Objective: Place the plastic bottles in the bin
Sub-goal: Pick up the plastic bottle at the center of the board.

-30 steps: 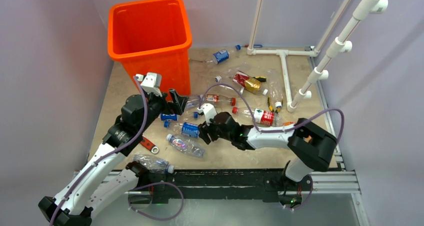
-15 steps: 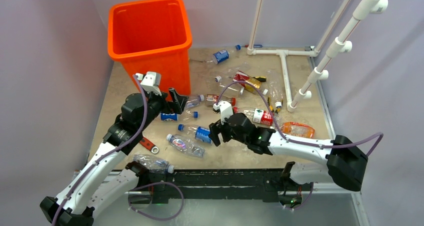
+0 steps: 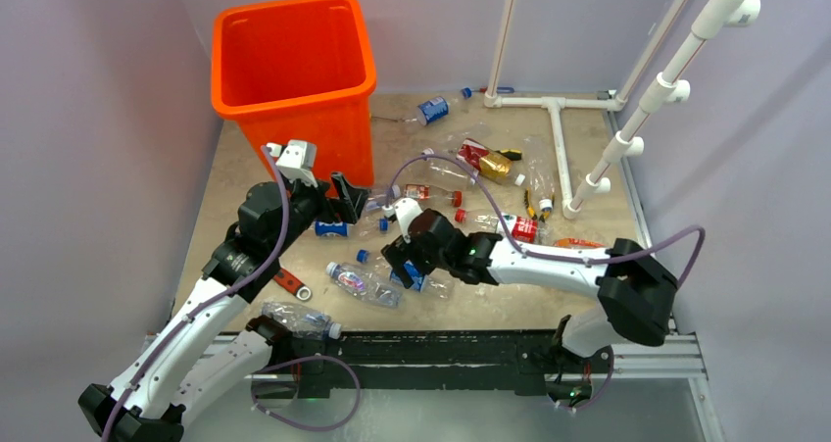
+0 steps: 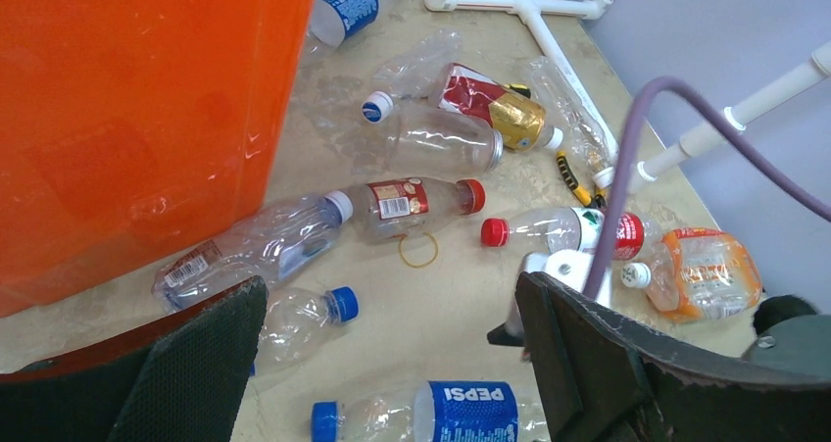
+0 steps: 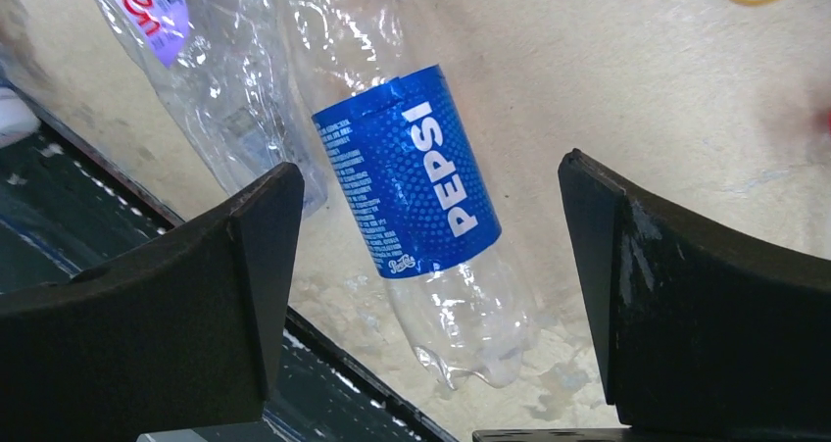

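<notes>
The orange bin [image 3: 294, 70] stands at the back left, and its wall [image 4: 127, 119] fills the left of the left wrist view. Clear plastic bottles lie scattered over the table. A blue Pepsi bottle [image 5: 412, 182] lies on the table between the fingers of my open right gripper [image 5: 431, 256], which do not touch it. From above, that gripper [image 3: 400, 263] hovers over the Pepsi bottle [image 3: 412, 277]. My left gripper [image 3: 348, 202] is open and empty beside the bin's front corner, above a blue-capped bottle [image 4: 299, 317] and the same Pepsi bottle [image 4: 461, 411].
A red-handled wrench [image 3: 289, 282] lies front left, near a purple-labelled bottle [image 3: 363, 283] and another bottle [image 3: 299, 318] at the front edge. White pipe frame [image 3: 559, 138] stands back right, with a yellow-black screwdriver [image 3: 529, 205] and red-labelled bottles [image 3: 516, 228] beside it.
My right gripper has opened wide while its arm swung right and back left. The Pepsi bottle has shifted right and toward the front. The left arm has not moved.
</notes>
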